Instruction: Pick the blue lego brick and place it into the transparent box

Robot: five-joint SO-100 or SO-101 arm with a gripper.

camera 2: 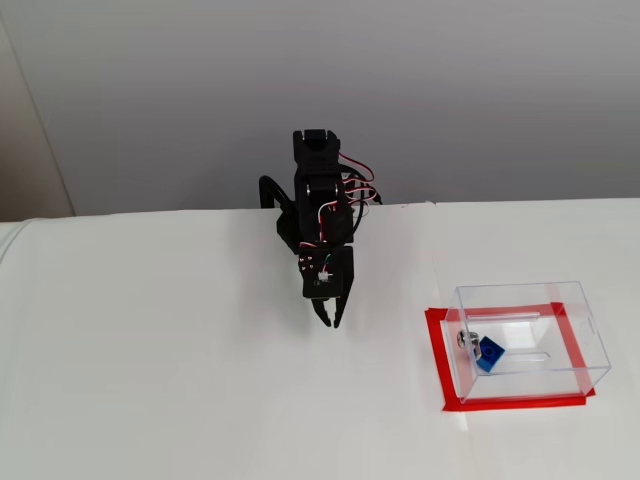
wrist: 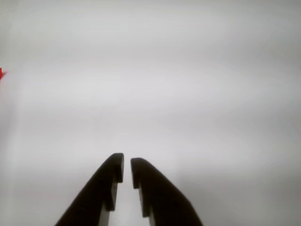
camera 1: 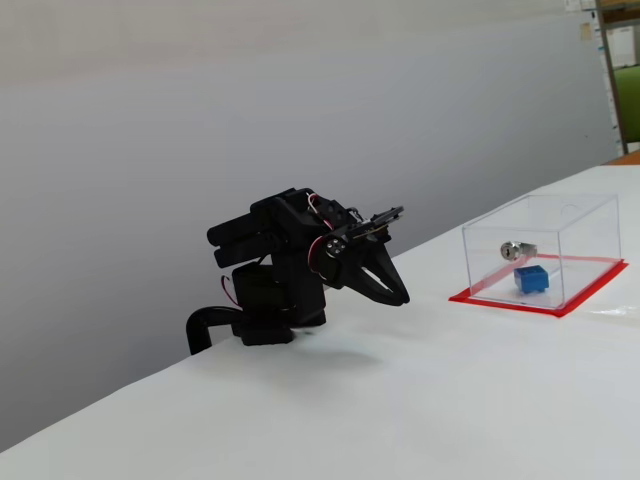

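Observation:
The blue lego brick (camera 1: 531,279) lies inside the transparent box (camera 1: 580,214), next to a small silver metal piece (camera 1: 514,250). In a fixed view the brick (camera 2: 490,352) sits in the box (camera 2: 575,340) near its left wall. My gripper (camera 1: 400,298) is folded back near the arm's base, well left of the box, pointing down at the bare table. It also shows in a fixed view (camera 2: 328,321). In the wrist view my gripper (wrist: 127,162) has its dark fingers nearly touching, with nothing between them.
The box stands on a red base rim (camera 2: 436,352) on the white table (camera 1: 420,400). A sliver of red (wrist: 1,73) shows at the wrist view's left edge. A grey wall stands behind the table.

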